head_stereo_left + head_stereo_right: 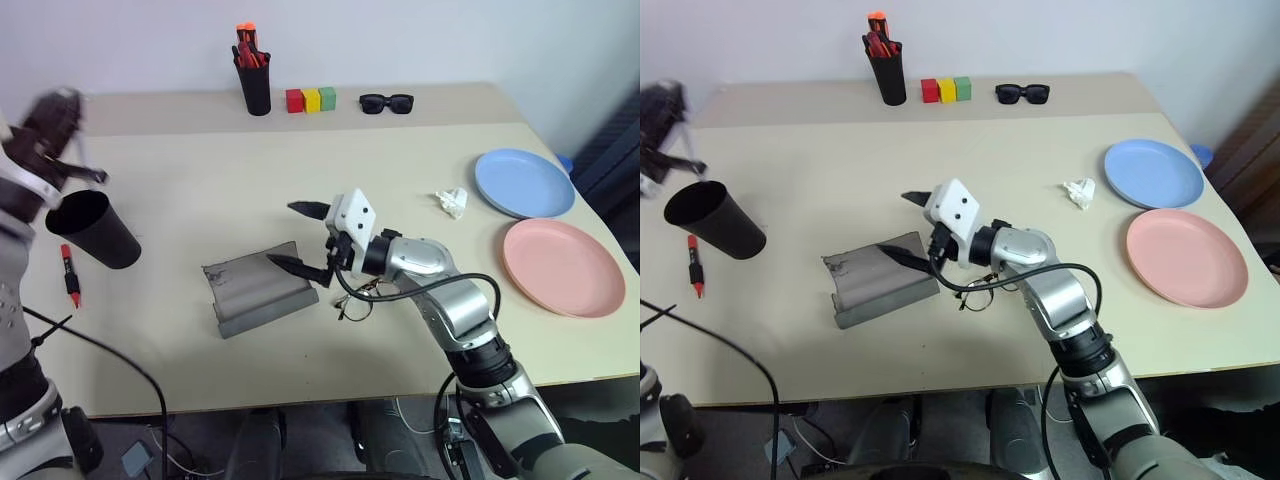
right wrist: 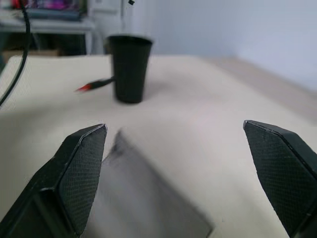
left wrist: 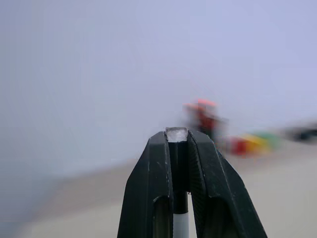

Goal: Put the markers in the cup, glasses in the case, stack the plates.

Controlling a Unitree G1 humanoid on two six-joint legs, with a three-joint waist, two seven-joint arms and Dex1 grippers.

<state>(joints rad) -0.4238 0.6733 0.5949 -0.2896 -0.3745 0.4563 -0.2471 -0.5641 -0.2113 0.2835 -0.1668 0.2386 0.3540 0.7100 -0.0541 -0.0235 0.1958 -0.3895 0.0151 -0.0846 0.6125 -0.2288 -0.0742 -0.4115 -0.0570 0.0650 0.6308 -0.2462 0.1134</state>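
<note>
Left gripper (image 3: 177,144) is a blur up above the black cup (image 1: 93,229), clamped on the black-and-white marker (image 3: 180,224), mostly hidden between its fingers. Right gripper (image 1: 304,236) gapes over the grey case (image 1: 255,287); glasses (image 1: 358,299) half-hidden under its wrist.

The beige table (image 1: 300,180) carries a black cup (image 1: 95,228) just below the left gripper's fingers (image 1: 88,170), with a red marker (image 1: 70,275) lying beside it. Under the right gripper's fingers (image 1: 300,266) lies the open grey case (image 1: 255,290) — the glasses (image 1: 360,298) sit behind them, under the wrist. Farther off — a pen holder (image 1: 255,88), three blocks (image 1: 311,99), sunglasses (image 1: 386,102), crumpled paper (image 1: 452,202), a blue plate (image 1: 524,183) and a pink plate (image 1: 563,266).
</note>
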